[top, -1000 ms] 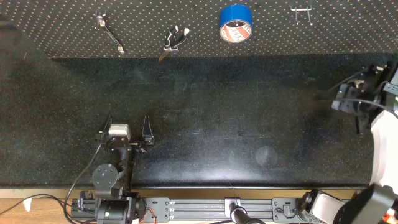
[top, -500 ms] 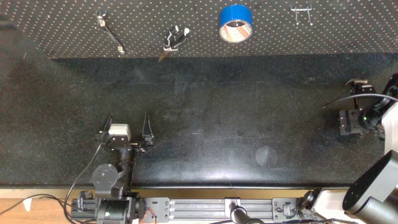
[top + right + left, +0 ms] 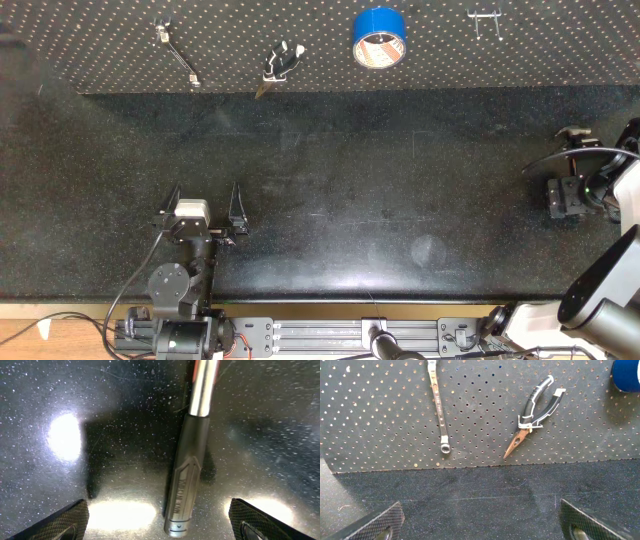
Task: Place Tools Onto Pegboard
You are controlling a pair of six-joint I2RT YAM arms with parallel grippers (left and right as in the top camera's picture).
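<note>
On the pegboard (image 3: 80, 45) at the back hang a metal wrench (image 3: 177, 54), black-and-white pliers (image 3: 282, 62) and a blue tape roll (image 3: 380, 38). My left gripper (image 3: 205, 203) rests open near its base, facing the wrench (image 3: 437, 405) and pliers (image 3: 532, 415). At the table's far right, my right gripper (image 3: 563, 196) points down, open. A tool with a dark grey handle (image 3: 185, 485) and a bright metal shaft lies flat on the table between its fingers, untouched.
An empty metal hook (image 3: 487, 20) sticks out of the pegboard right of the tape. The black table (image 3: 350, 180) spreads wide between the two arms. A cable loops beside the right arm.
The right arm swung toward the table's right edge and lowered its gripper over the grey-handled tool. The left arm has not moved.
</note>
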